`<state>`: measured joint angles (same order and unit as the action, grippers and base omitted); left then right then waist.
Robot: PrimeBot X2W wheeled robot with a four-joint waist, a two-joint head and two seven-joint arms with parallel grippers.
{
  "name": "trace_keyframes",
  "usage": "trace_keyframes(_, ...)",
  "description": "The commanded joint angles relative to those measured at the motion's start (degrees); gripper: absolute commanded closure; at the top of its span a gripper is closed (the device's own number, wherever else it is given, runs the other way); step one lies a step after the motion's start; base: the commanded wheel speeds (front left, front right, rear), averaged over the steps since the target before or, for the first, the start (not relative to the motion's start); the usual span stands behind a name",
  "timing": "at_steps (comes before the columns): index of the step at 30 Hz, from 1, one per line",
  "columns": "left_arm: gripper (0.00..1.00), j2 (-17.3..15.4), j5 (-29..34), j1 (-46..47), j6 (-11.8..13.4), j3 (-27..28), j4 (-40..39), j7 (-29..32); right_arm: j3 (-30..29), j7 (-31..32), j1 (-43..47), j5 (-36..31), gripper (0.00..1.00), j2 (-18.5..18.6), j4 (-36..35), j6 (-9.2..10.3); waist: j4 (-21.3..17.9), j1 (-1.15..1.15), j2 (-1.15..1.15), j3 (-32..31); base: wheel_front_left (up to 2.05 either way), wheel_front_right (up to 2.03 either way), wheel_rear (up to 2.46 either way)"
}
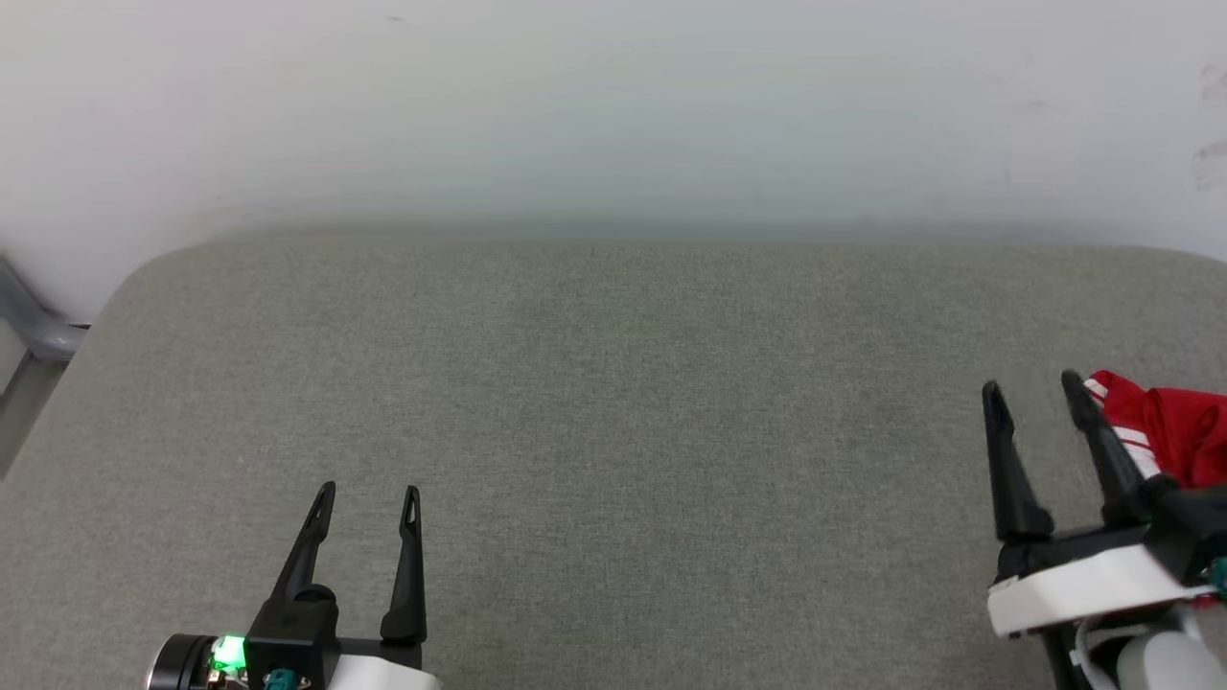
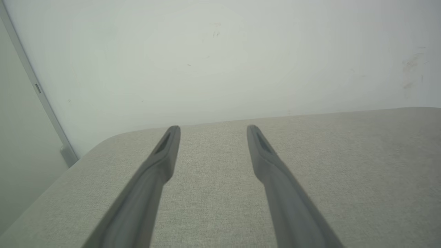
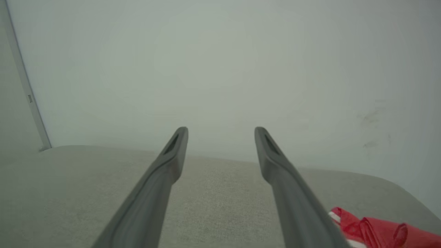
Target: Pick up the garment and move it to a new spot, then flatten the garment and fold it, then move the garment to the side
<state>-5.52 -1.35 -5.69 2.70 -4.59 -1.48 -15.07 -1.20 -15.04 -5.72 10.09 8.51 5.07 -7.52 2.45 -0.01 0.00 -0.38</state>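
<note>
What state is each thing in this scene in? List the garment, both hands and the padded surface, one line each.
garment: crumpled in a heap at the surface's right edge, not held, not yet folded.
left hand: open, holding nothing.
right hand: open, holding nothing, just beside the garment.
padded surface: flat, its grey fabric cover smooth.

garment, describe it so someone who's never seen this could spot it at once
A wide grey fabric-covered surface runs up to a pale wall. On its right side, just right of the open right hand, lies the garment, bunched up. It is the one bright red thing, with white stripes.
</note>
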Motion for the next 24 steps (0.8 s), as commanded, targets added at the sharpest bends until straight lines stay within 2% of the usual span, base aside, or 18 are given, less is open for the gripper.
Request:
trace_keyframes(1, 0.0, -0.3, -0.2, -0.5, -0.2, 0.2, 0.3, -0.1, 0.2, -0.1, 1.5, -0.2, 0.0, -0.8, -0.3, 0.08, 0.1, 0.01, 0.0, -0.4, 0.0, 0.0, 0.0)
trace_keyframes(12, 0.0, -0.1, -0.8, -1.6, -1.5, 0.2, 1.6, -0.1, -0.3, -0.2, 9.9, -0.8, 0.0, -4.9, -2.9, 0.07, -0.2, 0.01, 0.0, -2.0, 0.0, 0.0, 0.0)
trace_keyframes(24, 0.0, 0.3, -0.8, -2.5, -2.9, -0.2, 2.3, -0.1, -2.6, -0.1, 14.2, -1.2, 0.0, -5.7, -6.9, 0.07, 0.0, 0.01, 0.0, -2.5, 0.0, 0.0, 0.0)
